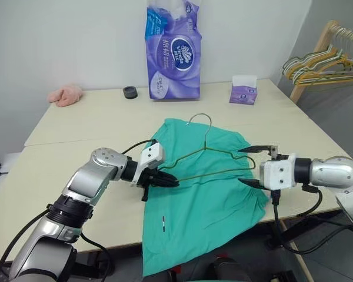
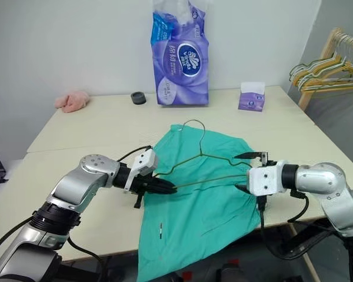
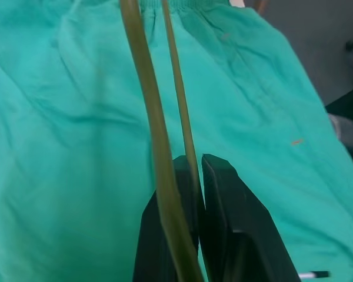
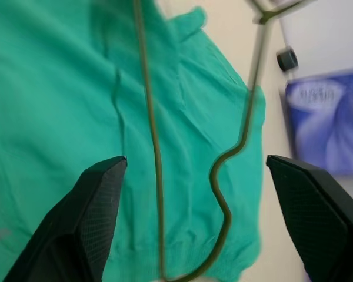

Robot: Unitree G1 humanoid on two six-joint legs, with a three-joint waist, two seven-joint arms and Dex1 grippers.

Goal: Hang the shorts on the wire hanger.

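**Left gripper pinches the hanger over the shorts; right gripper stands wide open**

While the teal-green shorts lie spread on the near part of the pale table, with one leg draped over the front edge, the wire hanger sits above them, its hook pointing toward the far side of the table. The left gripper has its two black fingers pressed together on the hanger's wire at its left corner; in the left wrist view the thin olive wire runs straight down between the fingertips, with the green cloth behind it. The right gripper is at the hanger's right end, its fingers spread far apart, one above and one below the wire, and gripping nothing. In the right wrist view the two fingertips stand at either side with the wire's bent corner and the gathered waistband of the shorts between them, touched by neither.

A small white mark shows on the leg near the front edge. At the back of the table stand a purple pack of tissues, a small purple tissue box, a black roll of tape and a pink cloth. To the right, close beside the table, a wooden rack carries more hangers.
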